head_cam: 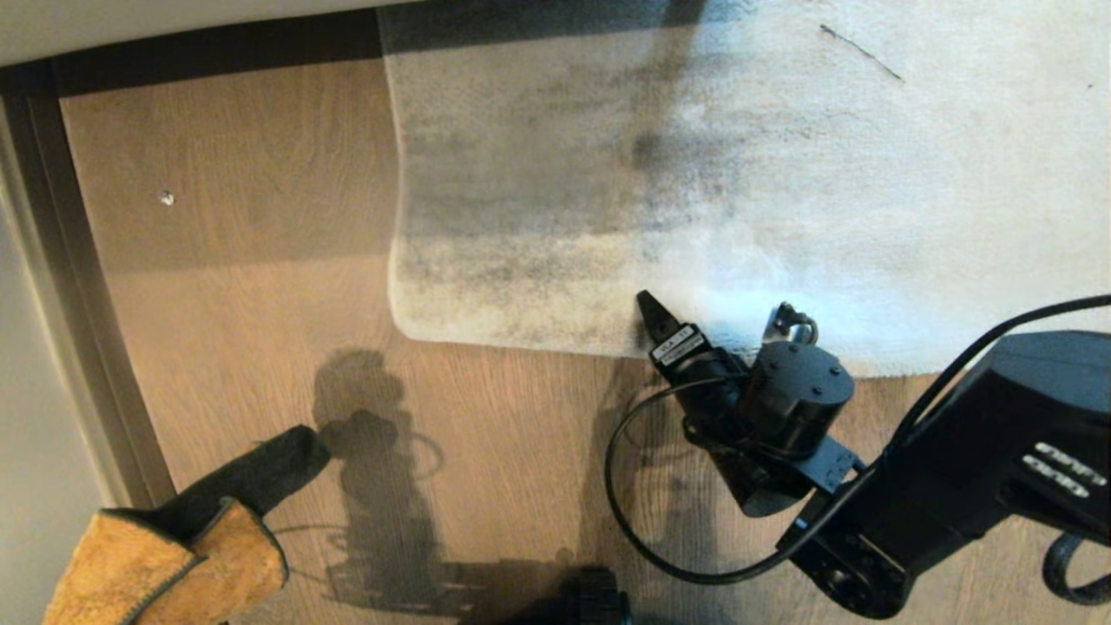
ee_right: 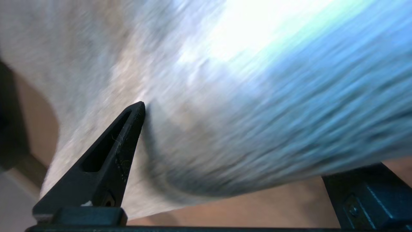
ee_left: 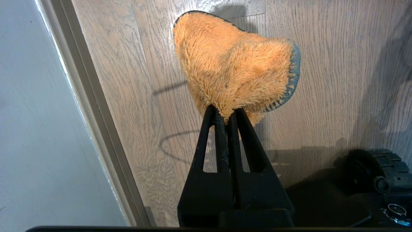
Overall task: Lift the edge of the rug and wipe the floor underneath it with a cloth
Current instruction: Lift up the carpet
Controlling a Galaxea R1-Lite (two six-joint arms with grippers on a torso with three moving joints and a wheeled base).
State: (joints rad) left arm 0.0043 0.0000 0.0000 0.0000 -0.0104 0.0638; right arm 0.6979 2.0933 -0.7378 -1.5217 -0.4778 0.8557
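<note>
Head view: R gripper (head_cam: 716, 319) at rug edge (head_cam: 555, 334), fingers spread wide, holding nothing. Rug lies mostly flat on floor (head_cam: 260, 286). Cloth (head_cam: 165, 555) at near-left corner, just beside skirting strip (head_cam: 78, 286).

L wrist view: L gripper (ee_left: 225, 114) pinched tight on orange cloth (ee_left: 231, 67), above floor (ee_left: 322, 80).

R wrist view: one finger (ee_right: 128, 129) against rug pile (ee_right: 225, 129); the other mostly hidden under rug edge.

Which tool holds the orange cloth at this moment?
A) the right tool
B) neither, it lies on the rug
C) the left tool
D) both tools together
C: the left tool is shut on the cloth above the floor, while the right tool stands open at the rug edge.
</note>
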